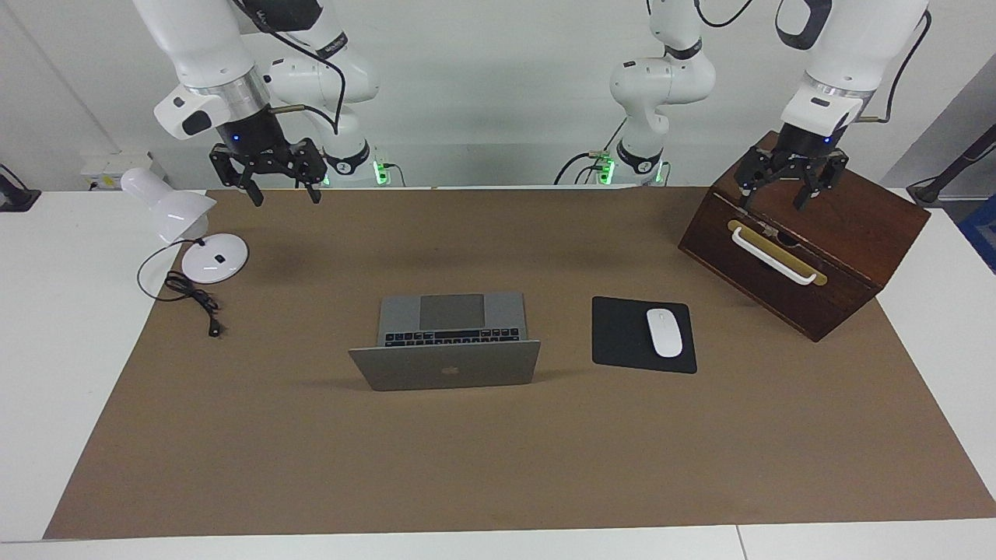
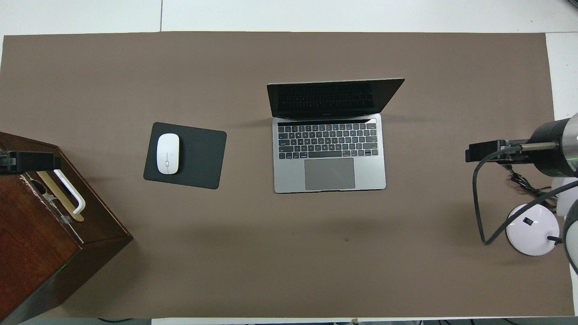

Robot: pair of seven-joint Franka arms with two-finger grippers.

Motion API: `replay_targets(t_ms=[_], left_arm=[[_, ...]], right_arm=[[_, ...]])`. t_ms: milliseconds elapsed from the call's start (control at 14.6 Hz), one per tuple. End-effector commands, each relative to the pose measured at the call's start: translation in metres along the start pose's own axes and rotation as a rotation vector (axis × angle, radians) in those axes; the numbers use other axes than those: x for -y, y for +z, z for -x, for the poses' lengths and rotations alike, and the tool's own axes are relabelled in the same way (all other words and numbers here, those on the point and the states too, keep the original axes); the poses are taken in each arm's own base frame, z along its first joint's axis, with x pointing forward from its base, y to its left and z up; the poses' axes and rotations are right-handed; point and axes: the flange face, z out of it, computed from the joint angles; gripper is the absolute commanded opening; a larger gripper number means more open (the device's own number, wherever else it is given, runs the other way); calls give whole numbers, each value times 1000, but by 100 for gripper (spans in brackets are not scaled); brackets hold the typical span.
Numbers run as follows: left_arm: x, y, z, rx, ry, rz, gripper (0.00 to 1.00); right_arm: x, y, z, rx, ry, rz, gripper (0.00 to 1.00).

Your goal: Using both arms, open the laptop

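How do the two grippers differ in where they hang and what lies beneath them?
The right gripper hangs over the brown mat near the white lamp; the left gripper hangs over the wooden box. The right gripper's fingers are spread as wide as the left's. Both are open, empty, raised and apart from the laptop, whose lid stands open.

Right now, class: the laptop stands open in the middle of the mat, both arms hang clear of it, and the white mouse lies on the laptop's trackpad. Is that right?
One detail is wrong. The mouse lies on the black mousepad beside the laptop, toward the left arm's end, not on the trackpad, as the overhead view shows. The rest holds: the laptop is open, the left gripper hangs over the wooden box, and the right gripper is near the lamp.
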Motion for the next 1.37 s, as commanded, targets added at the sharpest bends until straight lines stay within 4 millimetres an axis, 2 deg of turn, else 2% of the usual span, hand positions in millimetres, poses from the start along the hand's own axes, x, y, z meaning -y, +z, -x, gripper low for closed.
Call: replay_targets(t_ms=[0,274,410,616,889,1094,1300], left_arm=[[11,-19,-3,40,-39,-19,100],[24,-20,-5,33,-67,-16,100],[25,-16,-14,47,-67,-12,100],[26,-6,-30,53,-68,-10,100],[23,14,-37,79,-60,-10,100],[21,31,-42,101,-56,-10,100],[21,32,-39,116,-56,-11,100]], right_arm=[[-4,1,-7,-31,4,20,100],[-16,9,-15,-32,18,14,100],[-9,13,-15,-24,9,10,100],[-12,17,-21,-18,10,16,100],[-8,19,-23,18,1,21,100],[-9,3,-36,77,5,28,100],[-17,-11,-39,87,15,62,100]])
